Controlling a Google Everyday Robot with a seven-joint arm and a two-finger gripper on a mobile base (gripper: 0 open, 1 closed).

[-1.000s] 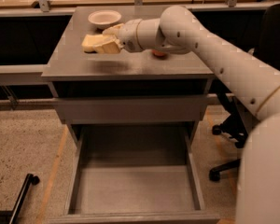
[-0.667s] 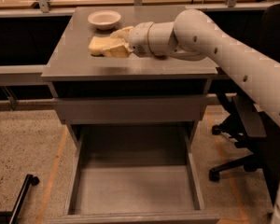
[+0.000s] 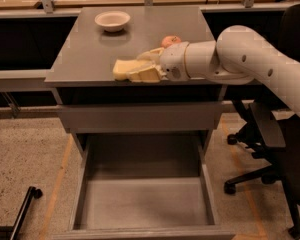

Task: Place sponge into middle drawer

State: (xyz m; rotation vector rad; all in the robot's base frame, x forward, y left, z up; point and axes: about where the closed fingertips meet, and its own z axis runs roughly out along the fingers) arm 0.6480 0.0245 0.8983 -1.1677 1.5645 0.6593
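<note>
The pale yellow sponge (image 3: 123, 69) is held in my gripper (image 3: 142, 70), whose cream fingers (image 3: 146, 75) are shut on it. It hangs over the front part of the grey cabinet top (image 3: 85, 49), near its front edge. The middle drawer (image 3: 145, 204) stands pulled out below, a wide grey tray with a bare floor. My white arm reaches in from the right.
A white bowl (image 3: 112, 20) sits at the back left of the cabinet top. An apple (image 3: 170, 41) lies just behind my wrist. The top drawer's plain grey front (image 3: 140, 116) is closed. A black office chair (image 3: 275, 134) stands to the right.
My gripper has carried the sponge forward and to the right, from the middle of the cabinet top toward its front edge. The apple now shows behind the wrist.
</note>
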